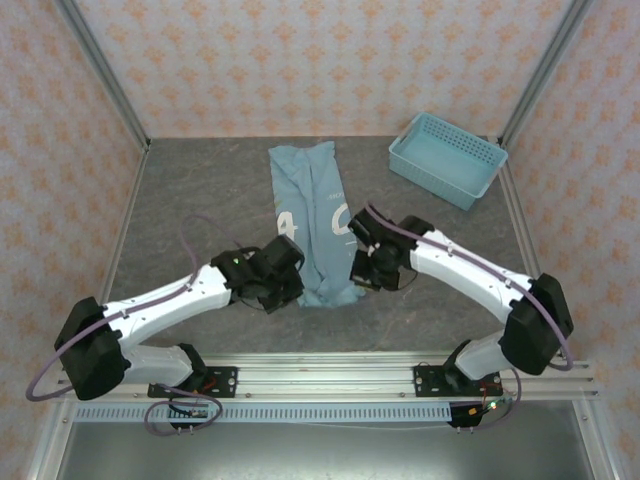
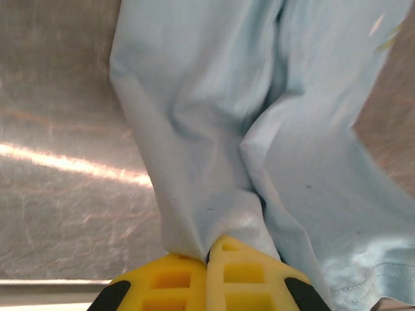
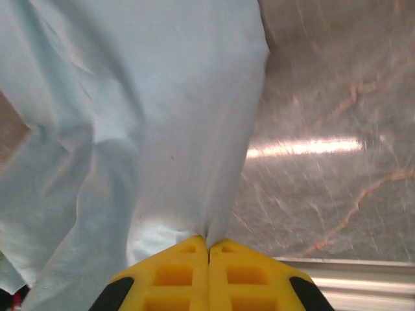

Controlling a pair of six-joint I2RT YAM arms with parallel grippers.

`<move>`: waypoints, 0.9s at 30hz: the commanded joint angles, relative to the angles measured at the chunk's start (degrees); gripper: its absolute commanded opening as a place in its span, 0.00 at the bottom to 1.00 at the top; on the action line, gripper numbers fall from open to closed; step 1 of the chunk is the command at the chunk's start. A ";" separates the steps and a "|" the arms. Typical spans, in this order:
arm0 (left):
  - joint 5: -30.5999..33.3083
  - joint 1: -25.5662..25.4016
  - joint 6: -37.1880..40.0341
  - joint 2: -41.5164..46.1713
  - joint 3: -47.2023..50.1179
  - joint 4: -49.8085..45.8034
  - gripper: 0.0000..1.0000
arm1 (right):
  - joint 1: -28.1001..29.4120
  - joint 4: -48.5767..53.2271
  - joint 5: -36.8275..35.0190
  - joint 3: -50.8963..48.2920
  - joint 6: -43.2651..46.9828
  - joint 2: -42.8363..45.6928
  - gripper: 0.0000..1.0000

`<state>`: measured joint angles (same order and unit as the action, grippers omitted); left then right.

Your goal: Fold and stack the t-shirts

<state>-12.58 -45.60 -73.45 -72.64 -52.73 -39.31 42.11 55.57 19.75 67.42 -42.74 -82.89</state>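
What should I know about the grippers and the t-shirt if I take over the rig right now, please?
Grippers: the left gripper is shut on the t-shirt at its near left edge; the right gripper is shut on its near right edge.
Things: the t-shirt lies as a long narrow strip mid-table, far end flat, near end pinched. The basket sits far right, apart from it.
Done: it looks folded lengthwise.
Left: the crosswise fold, then stacking.
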 commanded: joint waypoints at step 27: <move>-5.06 25.62 17.58 -31.65 -26.56 1.70 0.00 | -15.10 4.07 -1.69 44.78 11.77 -41.61 0.00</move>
<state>-16.51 -21.08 -58.13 -102.41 -76.73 -38.87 27.94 57.67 18.17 108.44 -32.47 -121.97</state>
